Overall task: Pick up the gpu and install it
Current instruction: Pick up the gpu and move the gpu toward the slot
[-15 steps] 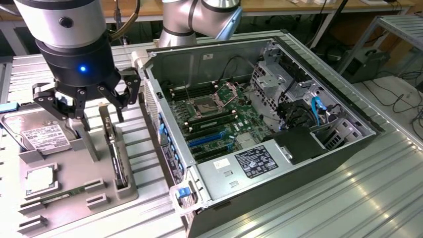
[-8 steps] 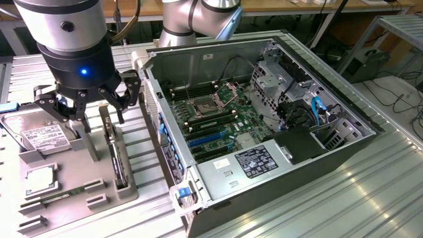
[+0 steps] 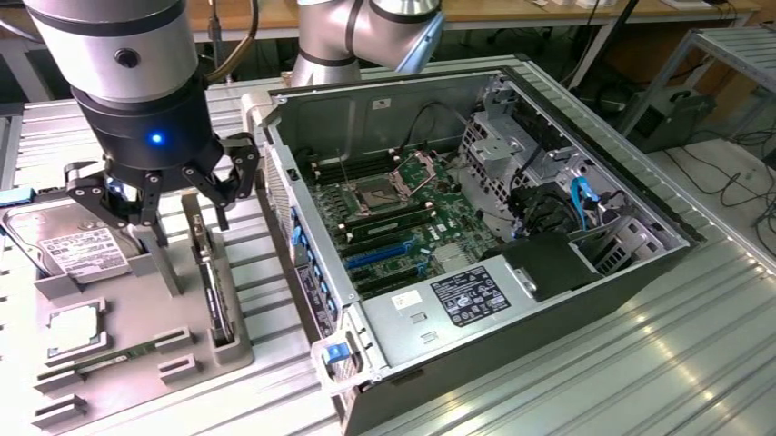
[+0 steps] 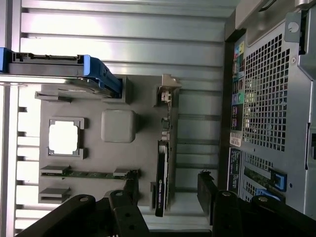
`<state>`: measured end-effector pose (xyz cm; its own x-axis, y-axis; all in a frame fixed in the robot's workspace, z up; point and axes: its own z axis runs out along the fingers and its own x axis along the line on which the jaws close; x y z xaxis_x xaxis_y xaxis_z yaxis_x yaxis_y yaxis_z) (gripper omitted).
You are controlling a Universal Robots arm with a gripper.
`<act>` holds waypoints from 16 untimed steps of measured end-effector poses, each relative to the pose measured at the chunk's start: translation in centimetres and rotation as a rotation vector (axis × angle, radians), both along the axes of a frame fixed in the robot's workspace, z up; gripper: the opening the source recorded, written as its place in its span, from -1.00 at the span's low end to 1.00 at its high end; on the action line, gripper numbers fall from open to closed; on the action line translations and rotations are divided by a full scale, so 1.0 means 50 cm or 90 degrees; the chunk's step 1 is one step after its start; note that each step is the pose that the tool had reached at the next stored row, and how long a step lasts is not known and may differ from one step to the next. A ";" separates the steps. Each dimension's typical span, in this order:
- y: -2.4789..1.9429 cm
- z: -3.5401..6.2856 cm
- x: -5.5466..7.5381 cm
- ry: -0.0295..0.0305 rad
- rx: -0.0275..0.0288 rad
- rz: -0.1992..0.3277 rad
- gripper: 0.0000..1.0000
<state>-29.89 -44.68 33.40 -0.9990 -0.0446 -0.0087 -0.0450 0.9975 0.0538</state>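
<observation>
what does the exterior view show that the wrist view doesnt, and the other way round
Exterior view: the motherboard inside the open case. Wrist view: the case's perforated back panel, seen flat on. Both: the open gripper above the gpu, standing on edge in the gray tray, and the hard drive.

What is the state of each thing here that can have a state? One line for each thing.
gripper, open, above the gpu, holding nothing
gpu, standing on edge in the tray slot, not installed
hard drive, seated in its tray holder
memory stick, seated in the tray
computer case, open, side panel off
</observation>
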 end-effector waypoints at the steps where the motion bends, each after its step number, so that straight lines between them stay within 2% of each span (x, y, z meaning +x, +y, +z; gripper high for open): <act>1: -0.0003 -0.001 0.000 0.0000 0.0002 0.000 0.20; 16: -0.0095 -0.022 0.000 0.0000 0.0045 0.003 0.20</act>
<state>-29.89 -45.16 32.29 -0.9987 -0.0499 -0.0090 -0.0503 0.9969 0.0608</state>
